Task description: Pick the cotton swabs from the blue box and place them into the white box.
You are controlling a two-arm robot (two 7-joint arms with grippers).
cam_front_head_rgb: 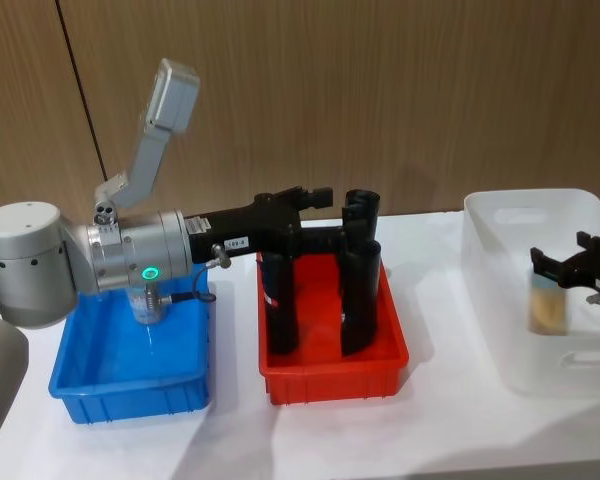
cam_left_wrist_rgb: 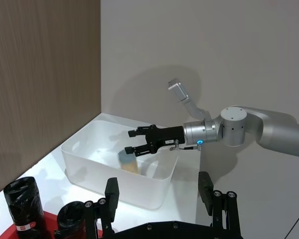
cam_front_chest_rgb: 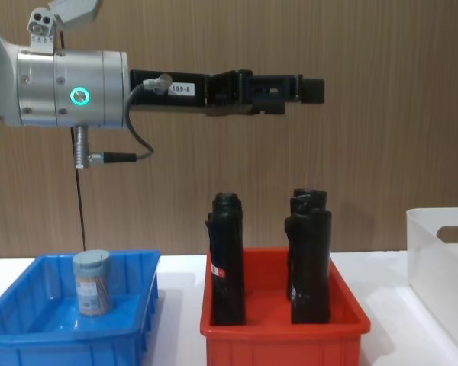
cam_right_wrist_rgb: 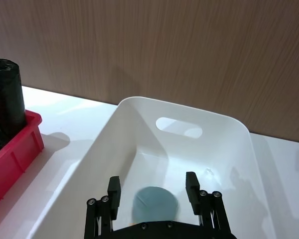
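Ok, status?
Right gripper inside white box, fingers open around one swab tub. Left gripper open, raised above red bin. Second swab tub upright in blue box. Tall black rolls between the boxes.

We see the left arm [cam_front_chest_rgb: 61, 76] as a thick brushed-silver cylinder with a glowing green ring [cam_front_chest_rgb: 79, 96] on its side and a rounded grey joint cap [cam_front_head_rgb: 20, 260] behind it. A thin black cable [cam_front_chest_rgb: 137, 137] loops from a silver plug to the black wrist, which carries a small white label [cam_front_chest_rgb: 182, 89] with dark digits. A pale grey angular bracket [cam_front_head_rgb: 165, 110] stands off the arm. We note the left gripper [cam_front_chest_rgb: 313, 89] is matte black and blocky, studded with small silver screws [cam_left_wrist_rgb: 217, 193]. The right arm [cam_left_wrist_rgb: 269, 130] is silver too, with a blue light [cam_left_wrist_rgb: 200, 142], and the right gripper [cam_left_wrist_rgb: 131, 142] is black.
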